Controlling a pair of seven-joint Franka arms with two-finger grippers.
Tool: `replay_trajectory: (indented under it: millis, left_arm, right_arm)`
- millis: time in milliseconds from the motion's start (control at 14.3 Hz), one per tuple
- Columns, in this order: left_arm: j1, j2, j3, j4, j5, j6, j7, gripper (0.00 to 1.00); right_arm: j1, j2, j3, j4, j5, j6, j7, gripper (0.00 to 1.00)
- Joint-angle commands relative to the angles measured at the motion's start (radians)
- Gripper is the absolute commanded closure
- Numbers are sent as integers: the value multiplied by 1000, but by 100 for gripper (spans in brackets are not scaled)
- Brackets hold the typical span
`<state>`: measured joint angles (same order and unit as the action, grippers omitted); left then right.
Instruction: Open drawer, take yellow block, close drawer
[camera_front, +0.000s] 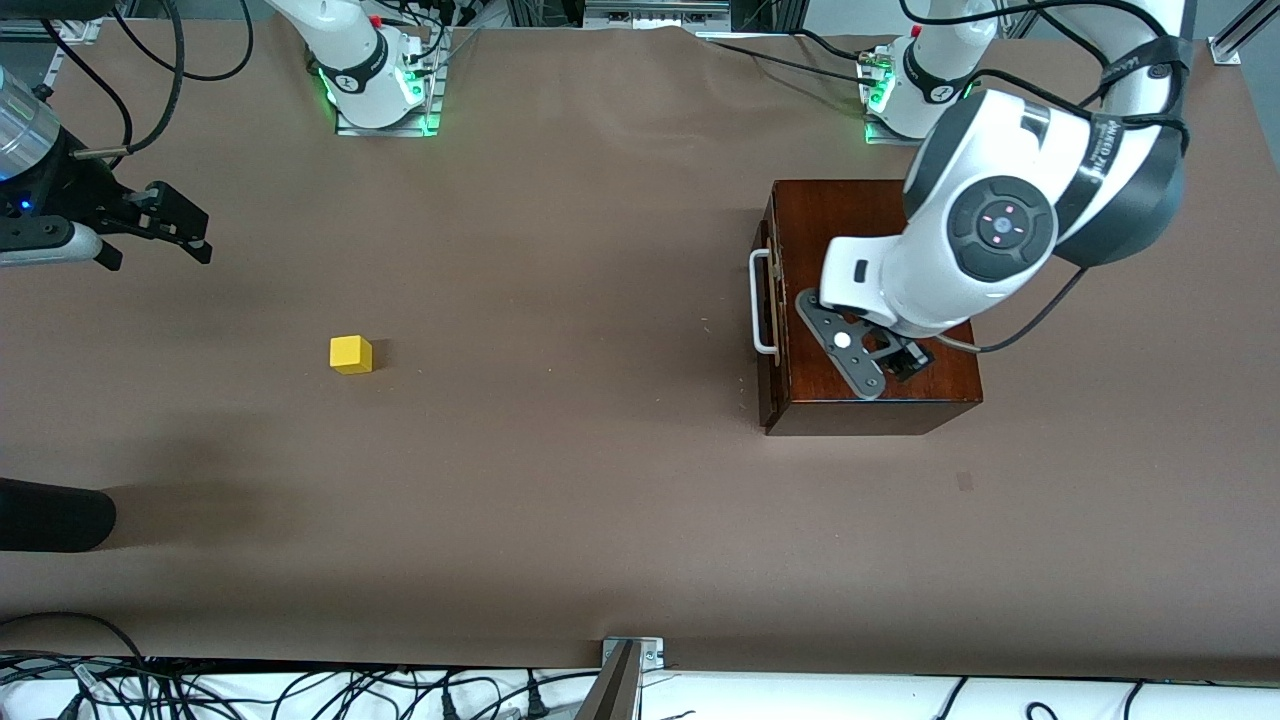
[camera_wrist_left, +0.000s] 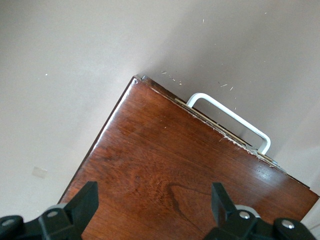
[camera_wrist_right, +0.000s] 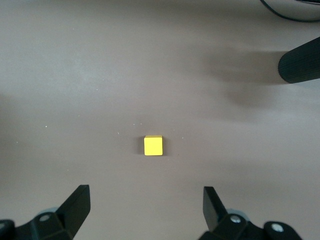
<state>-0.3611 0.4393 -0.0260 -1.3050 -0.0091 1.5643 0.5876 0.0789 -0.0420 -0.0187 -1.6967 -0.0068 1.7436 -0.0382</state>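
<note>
The reddish-brown wooden box (camera_front: 835, 215) stands at the left arm's end of the table. Its drawer (camera_front: 768, 330) is pushed in, with the white bar handle (camera_front: 761, 300) facing the middle of the table. My left gripper (camera_front: 905, 362) hovers over the box top (camera_wrist_left: 165, 160), open and empty (camera_wrist_left: 152, 200); the handle (camera_wrist_left: 232, 117) shows past the top's edge. The yellow block (camera_front: 351, 354) lies on the bare table toward the right arm's end. My right gripper (camera_front: 160, 250) is open and empty in the air above the table. The block (camera_wrist_right: 153, 145) shows ahead of its fingers (camera_wrist_right: 146, 200).
A black cylinder (camera_front: 55, 515) pokes in at the table's edge at the right arm's end, nearer to the front camera than the block; it also shows in the right wrist view (camera_wrist_right: 300, 60). Brown table (camera_front: 560, 450) spreads between block and box.
</note>
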Motion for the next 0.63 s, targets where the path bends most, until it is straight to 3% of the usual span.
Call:
replay_trajectory:
  millis: [0,561]
  left_arm:
    - [-9,-20,0,-13,-12,-4,-32,0]
    - [145,-86,0,-3,-6,-18,-45,0]
  right_arm:
    - [-10,13,5,32,5,-26,-2,0]
    - [-8,11,11,32,7,-26,0,0]
